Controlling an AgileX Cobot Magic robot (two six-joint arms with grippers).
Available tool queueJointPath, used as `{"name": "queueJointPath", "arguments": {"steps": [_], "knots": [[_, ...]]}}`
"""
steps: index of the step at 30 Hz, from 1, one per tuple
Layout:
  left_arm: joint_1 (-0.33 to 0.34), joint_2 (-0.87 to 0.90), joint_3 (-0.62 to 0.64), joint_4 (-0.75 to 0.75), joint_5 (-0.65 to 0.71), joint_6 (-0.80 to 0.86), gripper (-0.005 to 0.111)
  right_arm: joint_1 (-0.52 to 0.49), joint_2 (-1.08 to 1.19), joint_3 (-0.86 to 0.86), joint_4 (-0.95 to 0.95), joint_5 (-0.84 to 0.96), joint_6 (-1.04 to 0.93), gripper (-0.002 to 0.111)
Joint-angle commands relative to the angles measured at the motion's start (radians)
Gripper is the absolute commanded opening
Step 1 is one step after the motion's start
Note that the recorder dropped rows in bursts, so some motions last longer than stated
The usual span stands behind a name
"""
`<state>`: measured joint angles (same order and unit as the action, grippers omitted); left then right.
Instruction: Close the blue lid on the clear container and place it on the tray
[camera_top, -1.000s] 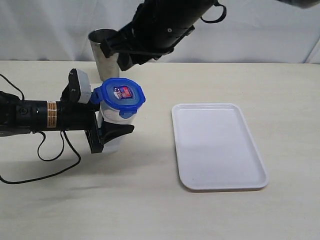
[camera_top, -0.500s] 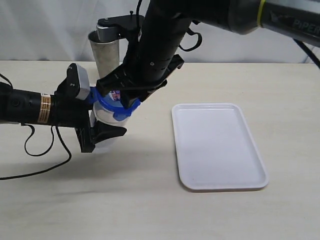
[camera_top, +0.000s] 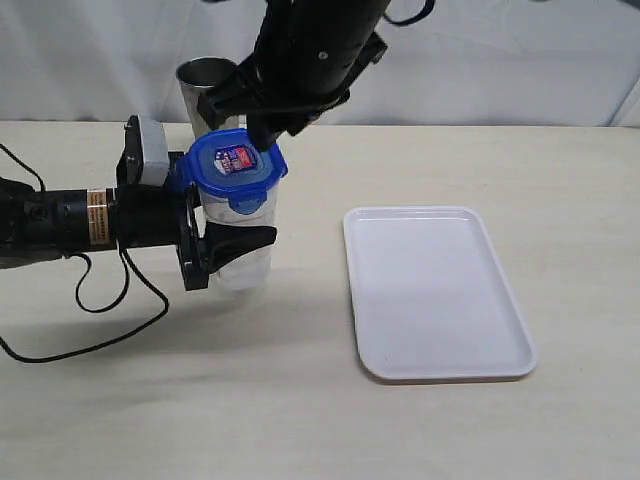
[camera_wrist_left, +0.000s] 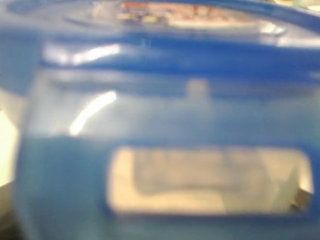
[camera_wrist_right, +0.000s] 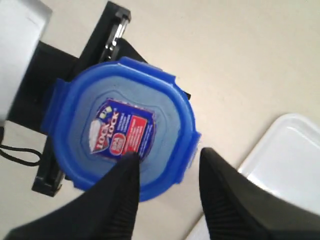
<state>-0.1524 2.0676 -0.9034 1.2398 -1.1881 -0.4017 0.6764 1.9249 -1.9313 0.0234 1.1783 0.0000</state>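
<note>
- Logged nearest the camera, lower left of the exterior view: black cable (camera_top: 105, 325) looped over the table (camera_top: 300, 420).
- Found lower right of centre: tray (camera_top: 440, 300), lying flat on the table, long side running away from the camera, well apart from the clear container (camera_top: 250, 262). Also seen at the right edge of the right wrist view (camera_wrist_right: 285, 160).
- Recorded left of centre: left arm (camera_top: 70, 215) reaching in level from the left edge. Left gripper (camera_top: 228, 222) clamped on the clear container, with one dark finger (camera_top: 240, 245) across the near side of its body, below the lid.
- Clear container standing upright or nearly so, left of the tray. Unable to tell whether the base rests on the table or hangs just above it.
- Blue lid (camera_top: 237, 175) seated on top of the clear container, tilted slightly toward the camera, sticker (camera_top: 237, 160) facing up, one flap (camera_top: 248, 205) hanging over the near side. Unable to confirm whether the flaps are snapped down.
- Left wrist view filled by the blue lid (camera_wrist_left: 160, 55) at close range, badly blurred. No fingers discernible there.
- Noted just behind and above the lid: right gripper (camera_top: 275, 125), coming down from the top of the frame, jaws apart, nothing held.
- In the right wrist view (camera_wrist_right: 170, 160), one fingertip (camera_wrist_right: 125, 175) overlapping the sticker (camera_wrist_right: 122, 135) on the blue lid (camera_wrist_right: 160, 110), the other past the rim on the tray side. Contact with the lid not determinable.
- Farthest back, upper left of centre: steel tumbler (camera_top: 203, 110), upright behind the container, partly covered by the right arm (camera_top: 320, 40), with white backdrop (camera_top: 520, 60) beyond.
</note>
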Motion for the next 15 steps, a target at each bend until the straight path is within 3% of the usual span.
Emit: {"name": "queueJointPath", "arguments": {"steps": [1,5,12,15], "knots": [[-0.013,0.067,-0.007,-0.122,-0.033,0.047,0.000,0.000,-0.060,-0.009,-0.016,-0.013,0.000,0.038],[-0.040,0.093,-0.007,-0.124,-0.033,0.087,0.000,0.000,-0.054,-0.007,0.034,-0.022,-0.019,0.034],[-0.058,0.103,-0.007,-0.116,-0.033,0.087,0.000,0.000,0.023,0.039,0.088,-0.046,-0.068,0.004],[-0.058,0.103,-0.007,-0.109,-0.033,0.087,0.000,0.000,0.057,0.042,0.088,-0.046,-0.068,0.005]]}}
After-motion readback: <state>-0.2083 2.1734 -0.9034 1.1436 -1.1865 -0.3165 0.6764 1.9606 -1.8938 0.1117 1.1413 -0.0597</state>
